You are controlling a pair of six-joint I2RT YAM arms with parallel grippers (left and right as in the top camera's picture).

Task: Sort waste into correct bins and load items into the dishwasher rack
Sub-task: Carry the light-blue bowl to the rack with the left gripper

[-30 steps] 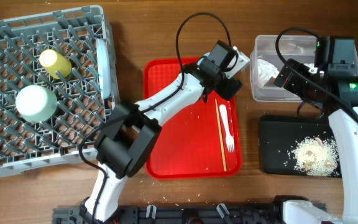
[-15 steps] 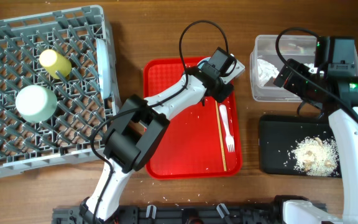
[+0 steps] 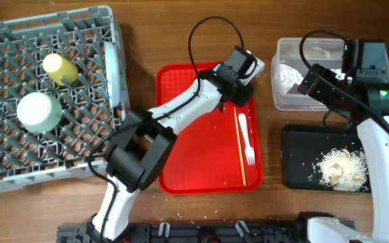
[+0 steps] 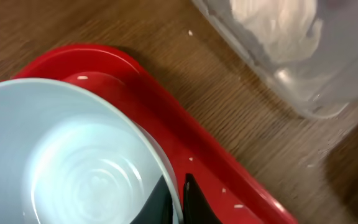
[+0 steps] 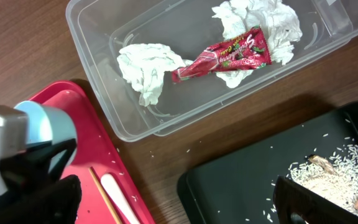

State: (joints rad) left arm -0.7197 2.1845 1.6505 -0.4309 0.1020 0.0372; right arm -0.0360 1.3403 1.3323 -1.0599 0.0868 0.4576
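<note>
Grip comes first: in the left wrist view the left gripper (image 4: 176, 196) is clenched on the right-hand rim of the pale blue-green round bowl (image 4: 73, 168), one finger inside and one outside. The bowl sits mouth up over a corner of the red plastic serving tray (image 4: 166, 118). We cannot tell whether it rests on the tray or hangs just above it.

From overhead, that corner is the tray's far right one. The large grey pegged dishwasher rack (image 3: 80, 145) lies well apart to the left, past the tray's whole width. We judge the coming carry runs leftward, and the left arm is the nearer one.

In the right wrist view the right gripper (image 5: 179, 202) is released, its fingers wide apart and empty. It hangs between the clear rectangular plastic tub (image 5: 98, 74) and the shallow black rectangular tray (image 5: 241, 180), far from the rack.
</note>
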